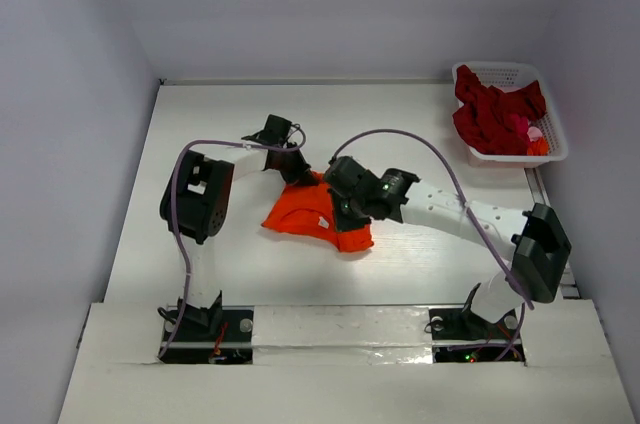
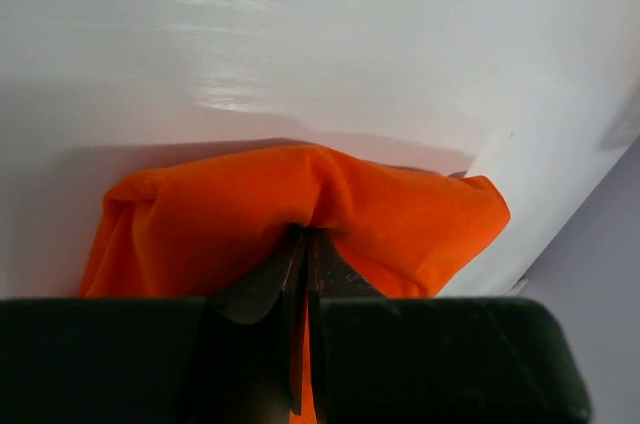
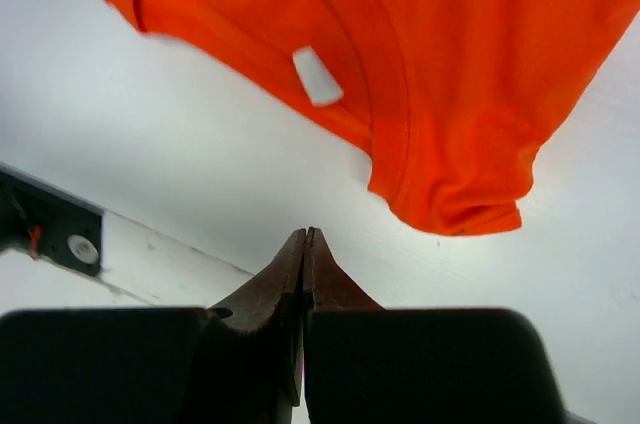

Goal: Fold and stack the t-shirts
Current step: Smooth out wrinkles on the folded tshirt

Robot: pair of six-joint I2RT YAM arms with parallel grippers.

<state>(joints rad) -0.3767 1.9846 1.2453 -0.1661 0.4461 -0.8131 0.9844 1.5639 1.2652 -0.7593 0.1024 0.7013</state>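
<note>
Near the middle of the table [image 1: 400, 114] the orange t-shirt [image 1: 305, 212] is bunched up, with the left gripper [image 2: 303, 244] clamped on a fold of it. The right gripper [image 3: 304, 239] is closed on nothing, near the collar. The white neck label [image 3: 317, 76] is too blurred to read. Dark red t-shirts [image 1: 495, 114] fill the basket [image 1: 500, 69] at the far right corner.

No legible text, brand, number or sign in any view. One small white neck label [image 3: 317, 76] sewn inside the collar of the orange t-shirt [image 3: 480, 64], with no print that can be made out.
</note>
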